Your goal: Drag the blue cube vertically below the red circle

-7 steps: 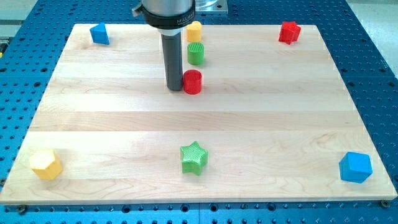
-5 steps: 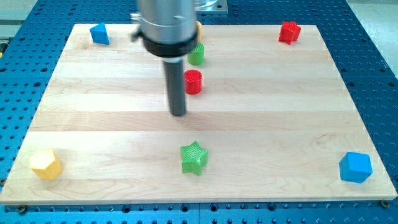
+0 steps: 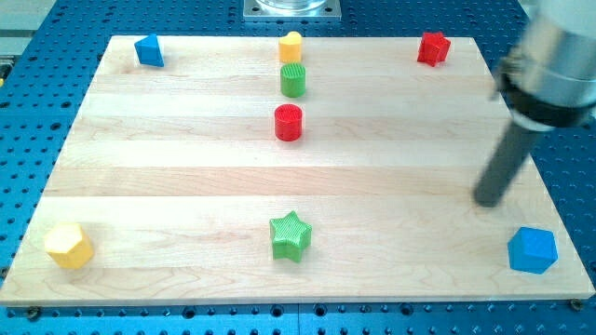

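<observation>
Near my tip, bottom right, sits a blue cube.

Pale wood counter, ribbed plastic blocks, dark matt rod

The counter is light wooden planking, smooth with a faint grain, on a blue perforated metal base. The red circle, green cylinder and green star look like matt plastic with fine ridges. The blue cube and yellow block look smoother. The rod ending in the tip is dark and matt.
</observation>
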Motion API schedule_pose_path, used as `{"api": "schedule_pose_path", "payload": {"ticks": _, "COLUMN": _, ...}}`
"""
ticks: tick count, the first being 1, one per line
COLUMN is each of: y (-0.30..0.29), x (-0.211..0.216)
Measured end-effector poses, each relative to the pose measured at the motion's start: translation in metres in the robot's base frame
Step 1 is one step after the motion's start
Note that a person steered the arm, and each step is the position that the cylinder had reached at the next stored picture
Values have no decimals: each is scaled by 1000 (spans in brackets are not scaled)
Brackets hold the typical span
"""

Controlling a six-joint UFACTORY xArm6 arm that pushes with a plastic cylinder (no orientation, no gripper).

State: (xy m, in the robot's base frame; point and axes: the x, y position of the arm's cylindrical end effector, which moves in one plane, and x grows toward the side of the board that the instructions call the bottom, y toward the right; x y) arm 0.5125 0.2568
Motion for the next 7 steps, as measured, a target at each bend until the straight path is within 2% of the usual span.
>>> {"api": "schedule_pose_path", "payload": {"ticks": 1, "y": 65, "x": 49}}
{"api": "schedule_pose_path", "payload": {"ticks": 2, "y": 64, "x": 81}}
{"api": "schedule_pose_path", "payload": {"ticks": 5, "y": -93, "x": 38}}
{"api": "schedule_pose_path", "payload": {"ticks": 6, "y": -49, "x": 56}}
{"api": "schedule_pose_path", "payload": {"ticks": 7, "y": -43, "x": 75}}
